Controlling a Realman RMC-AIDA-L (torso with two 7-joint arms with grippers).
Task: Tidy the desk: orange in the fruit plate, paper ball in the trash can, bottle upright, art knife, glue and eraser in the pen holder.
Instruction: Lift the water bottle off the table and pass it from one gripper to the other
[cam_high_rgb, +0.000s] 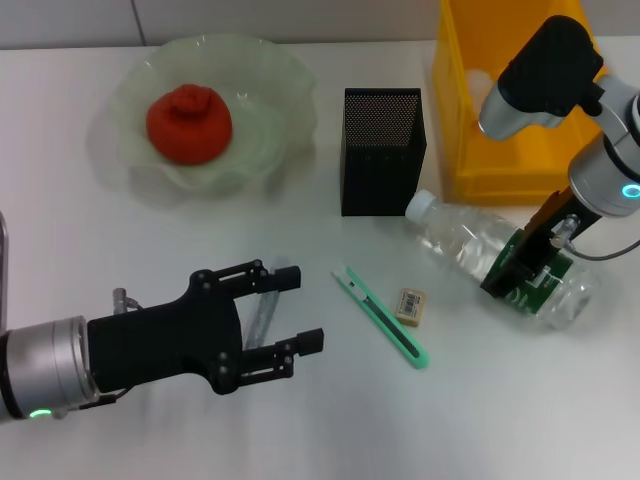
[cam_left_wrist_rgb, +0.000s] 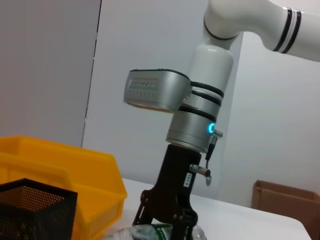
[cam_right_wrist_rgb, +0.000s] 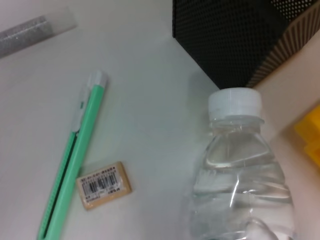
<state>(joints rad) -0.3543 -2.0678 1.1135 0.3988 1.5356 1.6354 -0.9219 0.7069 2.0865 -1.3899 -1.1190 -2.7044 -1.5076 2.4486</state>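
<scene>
The bottle (cam_high_rgb: 455, 235) lies on its side on the desk (cam_high_rgb: 500, 420), cap toward the pen holder (cam_high_rgb: 382, 150). My right gripper (cam_high_rgb: 525, 265) is down over its green label, fingers closed around the body; the left wrist view shows this gripper (cam_left_wrist_rgb: 165, 220) too. The art knife (cam_high_rgb: 380, 315) and the eraser (cam_high_rgb: 411, 305) lie side by side at the middle. My left gripper (cam_high_rgb: 306, 308) is open at lower left, with the glue (cam_high_rgb: 262, 312) lying under and between its fingers. The orange (cam_high_rgb: 190, 122) sits in the fruit plate (cam_high_rgb: 270, 70).
The trash can (cam_high_rgb: 490, 160) stands at the back right, next to the pen holder; a pale shape (cam_high_rgb: 482, 75) shows inside it. In the right wrist view the bottle's cap (cam_right_wrist_rgb: 235, 104) is close to the pen holder's corner (cam_right_wrist_rgb: 235, 35).
</scene>
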